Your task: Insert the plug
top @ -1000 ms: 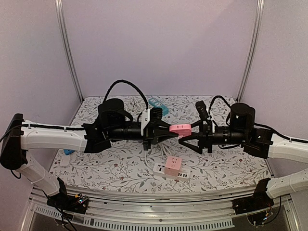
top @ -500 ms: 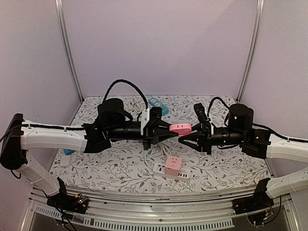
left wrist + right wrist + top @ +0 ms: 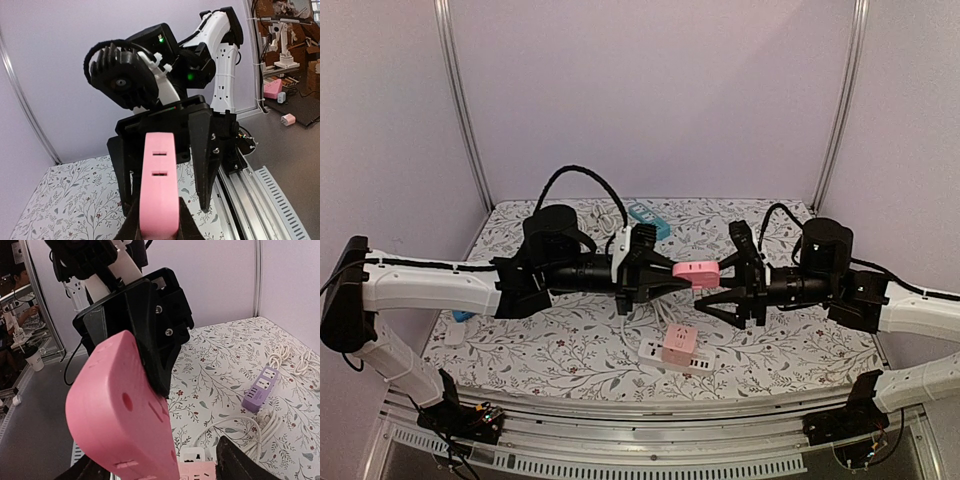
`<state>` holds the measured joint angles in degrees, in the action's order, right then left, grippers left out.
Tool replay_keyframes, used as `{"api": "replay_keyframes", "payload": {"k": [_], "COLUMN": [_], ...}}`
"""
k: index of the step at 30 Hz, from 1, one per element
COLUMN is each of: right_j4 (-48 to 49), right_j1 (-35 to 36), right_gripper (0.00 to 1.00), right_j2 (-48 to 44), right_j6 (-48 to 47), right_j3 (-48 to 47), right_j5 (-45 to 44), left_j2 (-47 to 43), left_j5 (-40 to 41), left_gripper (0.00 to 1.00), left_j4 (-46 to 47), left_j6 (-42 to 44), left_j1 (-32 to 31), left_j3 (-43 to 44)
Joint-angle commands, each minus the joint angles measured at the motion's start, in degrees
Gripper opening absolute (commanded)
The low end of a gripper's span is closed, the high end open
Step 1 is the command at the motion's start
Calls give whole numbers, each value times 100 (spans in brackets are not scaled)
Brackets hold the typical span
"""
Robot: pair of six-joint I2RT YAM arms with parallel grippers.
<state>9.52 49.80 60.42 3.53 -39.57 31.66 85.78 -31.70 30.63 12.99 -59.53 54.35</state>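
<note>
Lilac walls and a flowery cloth over the desk [image 3: 790,345], and all the action is up in the air at the middle. Left end effector [image 3: 665,279] is clamped on the pink plug adapter [image 3: 696,270], holding it level above the desk with the free end pointing to 3 o'clock. Right end effector [image 3: 712,289] sits right at that end with its jaws spread, gripping nothing as far as I can see, and I can't spot a plug in it.

If it were me, I'd hold the left arm dead steady and line the right one up square with the socket face. I wouldn't close until it's centred, or the adapter could twist in the grip.

Adapter is glossy pink plastic with a rounded end. It has two slots on the narrow edge, and a round hole plus slots on the broad face. Down at 6 o'clock a pink-and-white socket block [image 3: 678,345] lies on the desk
</note>
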Motion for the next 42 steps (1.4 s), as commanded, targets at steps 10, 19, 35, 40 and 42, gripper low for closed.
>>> {"api": "replay_keyframes", "payload": {"k": [10, 19, 35, 40, 42], "right_j4": [-1286, -1304, -1252, -1243, -1194], "right_j1": [-36, -123, -260, -256, -255], "right_gripper": [70, 26, 0, 0, 0], "right_j2": [-381, 701, 1317, 1494, 1572], "right_j6": [-943, -1297, -1877, -1975, -1904], "right_j3": [-207, -575, -422, -518, -534], "right_j5": [-322, 208, 63, 117, 148], "left_j2": [458, 1014, 1826, 1878, 1925], "left_j5": [-653, -939, -1075, -1273, -1301], "left_gripper": [0, 0, 0, 0, 0], "left_j4": [-428, -8, 801, 665, 651], "left_j6": [-7, -45, 189, 392, 491], "left_j1": [309, 556, 752, 867, 872], "left_j3": [-241, -261, -283, -316, -327]}}
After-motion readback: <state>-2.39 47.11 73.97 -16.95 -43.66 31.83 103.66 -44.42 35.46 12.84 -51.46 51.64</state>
